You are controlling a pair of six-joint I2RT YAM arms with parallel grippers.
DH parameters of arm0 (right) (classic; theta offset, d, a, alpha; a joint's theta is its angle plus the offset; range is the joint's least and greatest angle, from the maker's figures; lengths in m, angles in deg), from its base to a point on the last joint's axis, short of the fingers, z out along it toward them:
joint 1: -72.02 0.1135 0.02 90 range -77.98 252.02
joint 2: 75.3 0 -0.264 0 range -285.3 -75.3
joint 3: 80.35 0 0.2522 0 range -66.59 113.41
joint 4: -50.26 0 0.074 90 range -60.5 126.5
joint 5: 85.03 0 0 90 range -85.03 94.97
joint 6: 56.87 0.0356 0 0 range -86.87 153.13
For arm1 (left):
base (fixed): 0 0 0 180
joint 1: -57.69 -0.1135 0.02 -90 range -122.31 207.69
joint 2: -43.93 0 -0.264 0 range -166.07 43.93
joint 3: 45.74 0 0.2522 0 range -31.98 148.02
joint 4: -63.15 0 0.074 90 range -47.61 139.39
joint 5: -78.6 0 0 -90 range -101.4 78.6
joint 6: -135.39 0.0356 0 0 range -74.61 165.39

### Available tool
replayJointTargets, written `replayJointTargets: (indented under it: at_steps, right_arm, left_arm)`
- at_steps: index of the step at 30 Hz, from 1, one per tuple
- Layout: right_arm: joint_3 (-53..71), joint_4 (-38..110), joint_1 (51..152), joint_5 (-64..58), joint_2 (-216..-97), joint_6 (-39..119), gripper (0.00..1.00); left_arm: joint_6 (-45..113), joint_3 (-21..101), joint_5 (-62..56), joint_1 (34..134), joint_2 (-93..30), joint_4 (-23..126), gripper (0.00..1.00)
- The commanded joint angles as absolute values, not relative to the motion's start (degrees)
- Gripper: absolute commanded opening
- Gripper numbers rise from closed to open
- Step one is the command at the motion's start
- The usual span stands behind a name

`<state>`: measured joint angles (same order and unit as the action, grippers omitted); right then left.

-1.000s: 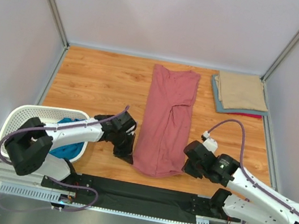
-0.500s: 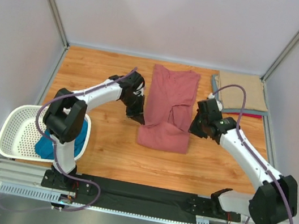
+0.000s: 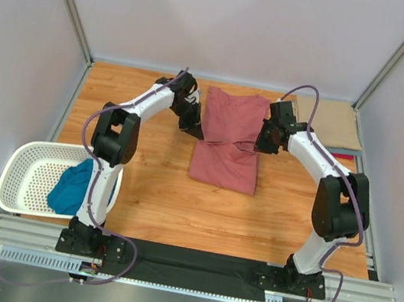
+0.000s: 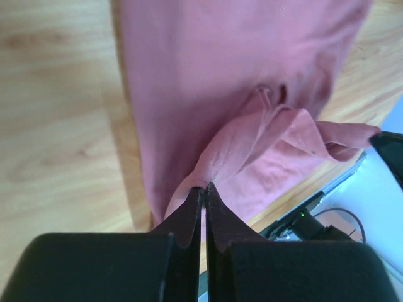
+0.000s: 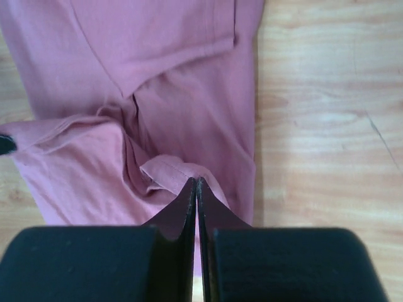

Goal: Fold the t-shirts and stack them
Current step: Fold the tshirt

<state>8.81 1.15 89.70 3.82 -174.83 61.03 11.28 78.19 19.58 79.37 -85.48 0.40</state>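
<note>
The dusty rose-red t-shirt (image 3: 229, 136) lies in the middle of the table, its near end folded up over the rest. My left gripper (image 3: 194, 131) is shut on the hem at the shirt's left edge; the cloth (image 4: 252, 126) bunches at its fingertips (image 4: 205, 187). My right gripper (image 3: 258, 146) is shut on the hem at the right edge, where the pinched fold (image 5: 176, 173) meets its fingertips (image 5: 196, 181). A teal blue t-shirt (image 3: 76, 184) lies in the white basket (image 3: 28, 168). A tan t-shirt (image 3: 339, 121) tops a folded stack at the back right, with red cloth (image 3: 341, 154) under it.
The basket sits at the near left edge of the table. The folded stack sits against the right wall. Grey walls enclose the table at the back and sides. Bare wood (image 3: 177, 209) shows between the rose shirt and the arm bases.
Both grippers have carried the shirt's near hem from the near edge toward the back. The long strip is now folded up by roughly a third. The teal shirt in the basket is partly hidden by my left arm.
</note>
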Motion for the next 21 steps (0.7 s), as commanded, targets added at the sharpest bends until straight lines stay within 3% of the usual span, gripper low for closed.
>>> replayJointTargets:
  at_steps: [1,21]
  right_arm:
    - [14.0,2.6,88.3,2.2,-179.7,58.9,0.0]
    - [26.8,2.5,82.6,-1.8,-191.0,58.3,0.0]
  left_arm:
    - [13.2,82.5,22.5,78.7,-89.1,-2.1,0.0]
    - [9.4,93.3,26.0,75.8,-96.8,6.2,0.02]
